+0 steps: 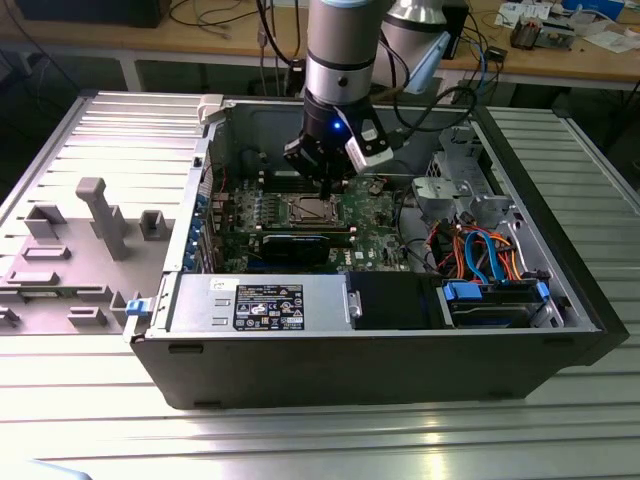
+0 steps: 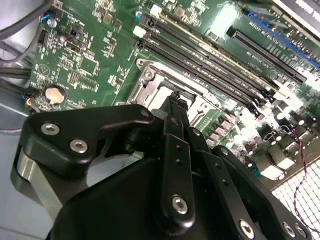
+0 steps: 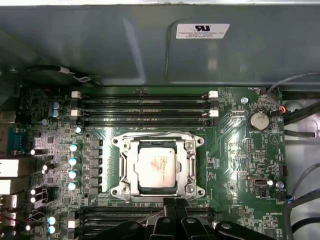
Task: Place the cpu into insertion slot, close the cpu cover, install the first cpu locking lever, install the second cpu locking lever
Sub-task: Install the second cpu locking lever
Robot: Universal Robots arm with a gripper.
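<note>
The cpu (image 3: 156, 167) lies flat in the insertion slot (image 3: 123, 190) on the green board, its silver top showing. The cpu cover (image 3: 189, 166) is down around it as a silver frame. A thin wire lever (image 3: 150, 134) runs along one side of the frame. My gripper (image 3: 172, 202) hovers just off the socket's edge with its black fingers together and nothing between them. In the second wrist view the gripper (image 2: 173, 98) points down at the socket's rim (image 2: 148, 75). In the exterior view the gripper (image 1: 326, 186) hangs inside the open case, right above the socket (image 1: 310, 209).
Long black memory slots (image 3: 145, 105) run beside the socket and a coin battery (image 3: 259, 120) sits nearby. A long black card (image 1: 300, 245), the power supply (image 1: 260, 303) and a drive bay with coloured cables (image 1: 480, 250) crowd the case. Grey fixtures (image 1: 95, 215) stand on the exterior view's left.
</note>
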